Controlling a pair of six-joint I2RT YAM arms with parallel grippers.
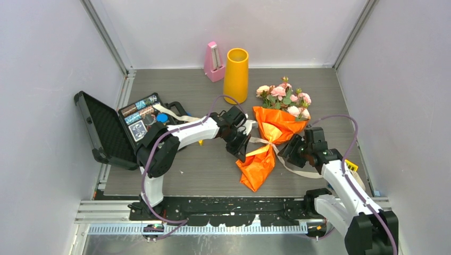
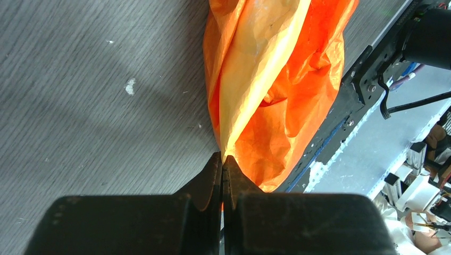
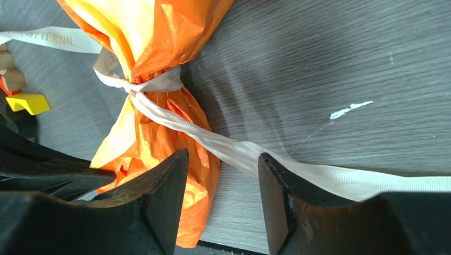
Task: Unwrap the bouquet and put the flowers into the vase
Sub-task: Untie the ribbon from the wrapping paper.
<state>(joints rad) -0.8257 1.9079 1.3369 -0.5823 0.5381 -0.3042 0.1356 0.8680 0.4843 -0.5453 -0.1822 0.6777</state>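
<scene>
Left gripper (image 2: 222,159): shut tight, no gap between the fingers. Tips pressed against the lower edge of the orange paper (image 2: 276,90); cannot tell whether a fold is pinched between them.

Right gripper (image 3: 223,186): wide open, holding nothing. Above the ribbon (image 3: 223,146), which runs across beyond the two fingertips; contact with either finger not clear. Left finger (image 3: 167,196) just beside the paper tail.

Bouquet (image 1: 271,138): flat on the table (image 1: 202,170) between the two grippers, wrapped. Flowers (image 1: 284,98) at the far end, near the vase (image 1: 236,74); paper tail at the near end. Ribbon knotted round the narrow waist of the wrap, one long tail lying out to the right.

Vase: upright at the far side, open mouth up, pink metronome (image 1: 214,62) just beside it.

Writing: "ETERNAL" printed on the ribbon's other tail (image 3: 48,37); earlier letters cut off at the frame edge. No other text legible.

Small yellow block (image 3: 29,102) on the table by that tail.
</scene>
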